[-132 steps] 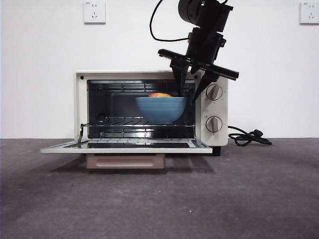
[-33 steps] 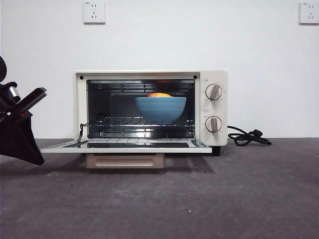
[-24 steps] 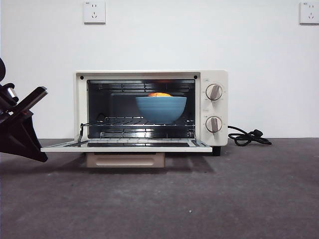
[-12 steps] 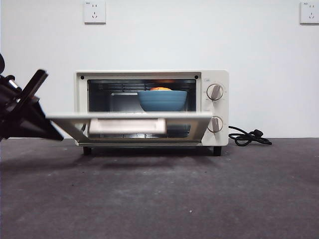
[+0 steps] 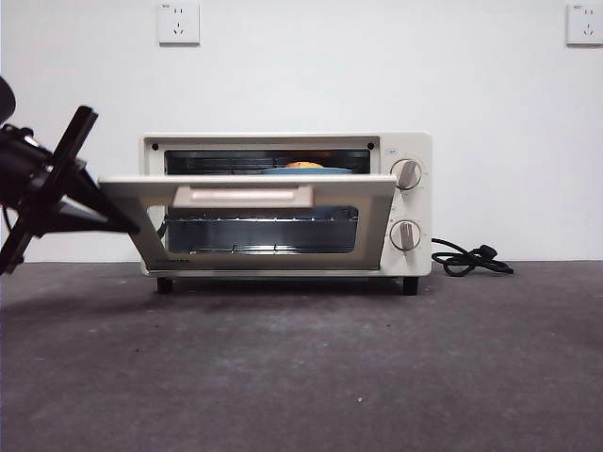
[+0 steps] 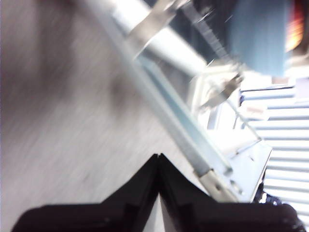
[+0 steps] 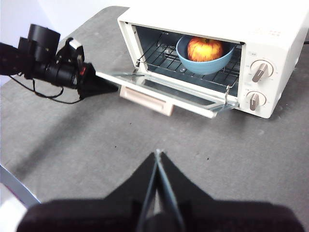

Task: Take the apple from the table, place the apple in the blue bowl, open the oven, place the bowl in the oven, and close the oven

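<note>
The apple [image 7: 205,49] sits in the blue bowl [image 7: 204,63], and the bowl rests on the wire rack [image 7: 164,52] inside the TOSHIBA-style toaster oven [image 5: 407,155]. From the front, only the bowl's rim and a sliver of apple show above the raised door edge. So 4 of the 5 steps look done: apple taken, bowled, oven opened, bowl loaded. What is left is the closing, and it is partway. The glass door [image 5: 259,231] stands tilted, its beige bar handle [image 5: 243,196] facing outward near the top, a gap open along the upper edge.

The left gripper [image 5: 108,218] is at the door's outer corner on the side away from the 2 knobs [image 5: 405,174], apparently pushing it up from beneath; its jaws are pressed together and pinch nothing. The right gripper [image 7: 158,159] hangs well back above the dark grey table [image 5: 301,377], jaws also pressed together and empty. My judgement: the door needs to swing on to vertical and seat against the frame, then the task is complete.
</note>
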Action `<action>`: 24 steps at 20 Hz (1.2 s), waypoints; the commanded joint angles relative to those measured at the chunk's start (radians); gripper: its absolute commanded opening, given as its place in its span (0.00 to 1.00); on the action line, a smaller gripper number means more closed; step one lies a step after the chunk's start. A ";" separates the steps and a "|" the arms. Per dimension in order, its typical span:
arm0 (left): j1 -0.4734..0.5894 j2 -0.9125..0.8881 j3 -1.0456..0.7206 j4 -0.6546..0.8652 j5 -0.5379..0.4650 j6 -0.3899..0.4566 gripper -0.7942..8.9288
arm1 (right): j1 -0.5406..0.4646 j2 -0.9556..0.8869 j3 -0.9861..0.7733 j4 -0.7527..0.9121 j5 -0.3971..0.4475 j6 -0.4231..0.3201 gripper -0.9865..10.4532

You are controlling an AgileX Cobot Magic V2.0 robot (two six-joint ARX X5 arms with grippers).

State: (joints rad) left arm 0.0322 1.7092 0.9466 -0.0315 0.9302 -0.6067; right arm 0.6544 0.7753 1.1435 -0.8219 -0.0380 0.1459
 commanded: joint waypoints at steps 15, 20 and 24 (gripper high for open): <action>-0.008 0.005 0.195 0.033 -0.018 -0.076 0.07 | 0.001 -0.001 -0.004 -0.017 0.010 0.021 0.08; -0.007 0.005 0.212 0.033 -0.013 -0.098 0.07 | 0.001 0.000 -0.004 -0.036 0.032 0.029 0.08; -0.008 0.004 0.216 0.032 -0.004 -0.100 0.07 | 0.001 0.000 -0.004 -0.039 0.047 0.032 0.08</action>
State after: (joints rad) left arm 0.0277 1.7092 1.1542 -0.0055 0.9195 -0.7006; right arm 0.6544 0.7753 1.1435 -0.8654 0.0021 0.1673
